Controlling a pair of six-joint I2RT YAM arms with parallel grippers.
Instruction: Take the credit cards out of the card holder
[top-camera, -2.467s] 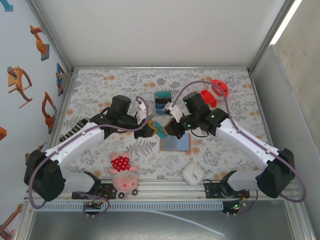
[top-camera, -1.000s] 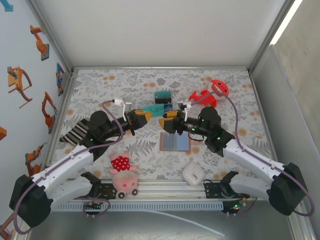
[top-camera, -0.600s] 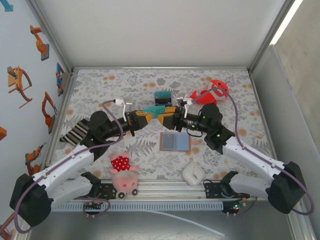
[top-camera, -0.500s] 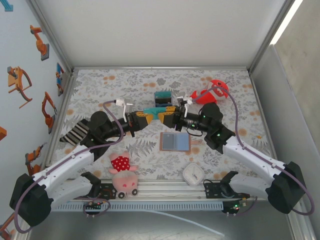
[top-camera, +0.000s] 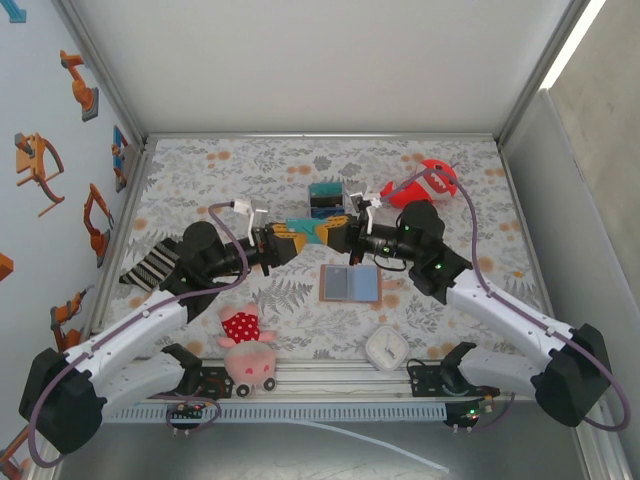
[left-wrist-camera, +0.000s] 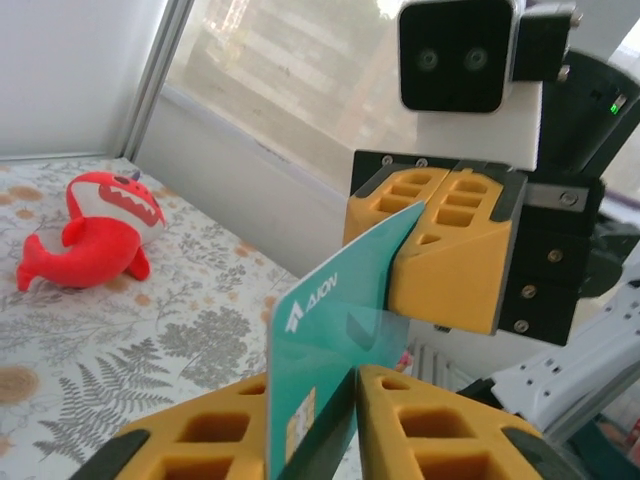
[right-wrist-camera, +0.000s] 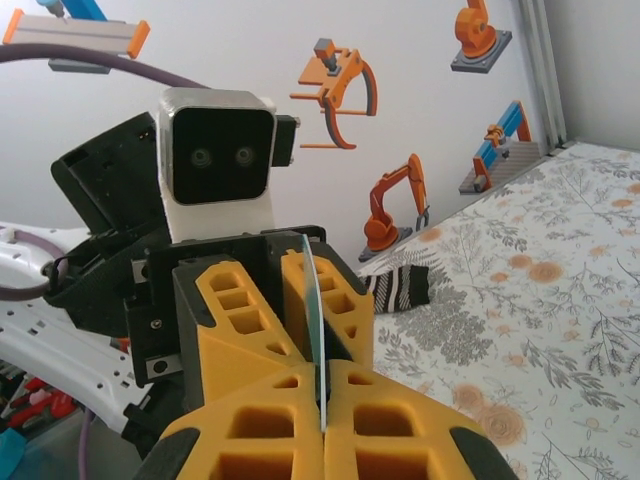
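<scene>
I see a teal card (left-wrist-camera: 330, 330) with white lettering. The left gripper (left-wrist-camera: 312, 390) and right gripper (right-wrist-camera: 322, 400) are yellow-orange. My desk (top-camera: 200, 170) wears grey ferns and orange blossoms. The card holder (top-camera: 350, 285) is tan, lined blue-grey; the shark (left-wrist-camera: 90, 235) red; the sock (top-camera: 150, 265) black-and-white striped.

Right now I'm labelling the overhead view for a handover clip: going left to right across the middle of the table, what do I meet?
striped sock → left gripper → teal card → right gripper → red shark toy
</scene>
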